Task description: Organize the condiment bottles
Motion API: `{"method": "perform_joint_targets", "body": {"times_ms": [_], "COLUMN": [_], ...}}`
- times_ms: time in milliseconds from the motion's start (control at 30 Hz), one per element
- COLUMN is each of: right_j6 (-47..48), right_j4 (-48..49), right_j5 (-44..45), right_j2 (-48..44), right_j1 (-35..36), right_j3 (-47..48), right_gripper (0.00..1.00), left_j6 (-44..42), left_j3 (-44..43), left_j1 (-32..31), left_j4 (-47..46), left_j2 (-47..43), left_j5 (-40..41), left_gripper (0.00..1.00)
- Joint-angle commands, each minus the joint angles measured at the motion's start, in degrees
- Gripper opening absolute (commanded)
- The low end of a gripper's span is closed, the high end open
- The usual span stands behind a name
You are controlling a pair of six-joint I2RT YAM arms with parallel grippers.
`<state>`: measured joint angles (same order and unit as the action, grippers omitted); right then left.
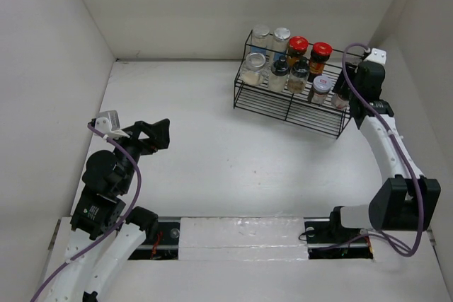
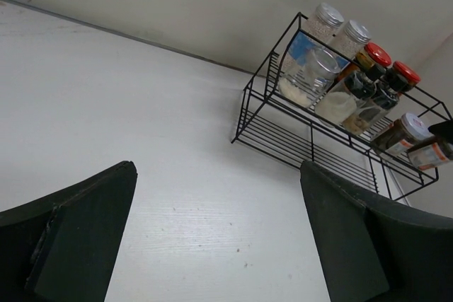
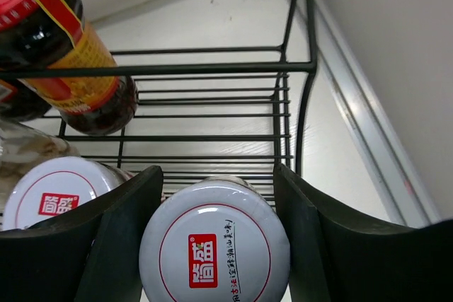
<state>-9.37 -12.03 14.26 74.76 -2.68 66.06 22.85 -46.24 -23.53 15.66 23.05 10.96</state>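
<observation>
Closest in, found one white-lidded jar [image 3: 214, 252] upright, lid toward the lens, pinched between the jaws of the right gripper [image 3: 216, 172] at the right end of the front row on the wire rack [image 1: 287, 107]. Counted nine jars [image 1: 279, 68] in all, every one on the rack: four in the back row, five in front. Counted two red-lidded jars [image 1: 297, 44] among the back four. Saw all upright, long axes vertical, lids up. Saw the left gripper [image 2: 218, 175] with jaws spread wide, holding nothing, above the tabletop [image 1: 212, 146], well apart from the rack.
</observation>
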Motion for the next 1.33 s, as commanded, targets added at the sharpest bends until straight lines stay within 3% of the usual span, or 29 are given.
{"method": "perform_joint_targets", "body": {"times_ms": [0,233,367,433,667,1067,1300], "right_j6": [-1.4,-1.9,-2.4,-2.4,-4.3,-7.0,-4.7], "right_j4": [8.1,9.1,9.1,9.1,9.7,12.9,3.3], "right_j5": [-2.6,-1.8,-1.3,-0.6,-3.2,-18.7,-24.5], "right_j2": [0.2,3.7,3.7,2.4,-8.4,-44.9,-53.2], "right_j1": [-0.1,-0.1,-0.1,-0.1,0.5,6.7,6.7], "right_j3": [3.8,2.6,2.6,2.6,3.6,-10.3,-6.8], "right_gripper": [0.45,0.62,0.93,1.00,1.00,1.00,1.00], "left_j6": [-0.6,-0.6,-1.1,-1.1,-1.1,-1.8,-0.7], "left_j3": [-0.3,-0.3,-0.3,-0.3,-0.3,2.6,2.6], "left_j1": [0.1,0.1,0.1,0.1,0.1,0.1,0.1], "left_j4": [-1.9,-2.4,-2.4,-2.4,-2.9,-6.6,-7.2], "left_j2": [0.2,0.2,0.2,0.2,-0.4,-5.6,-5.6], "left_j5": [0.2,-0.3,-1.5,-1.5,-1.2,-3.4,-6.3], "left_gripper": [0.98,1.00,1.00,1.00,1.00,1.00,1.00]}}
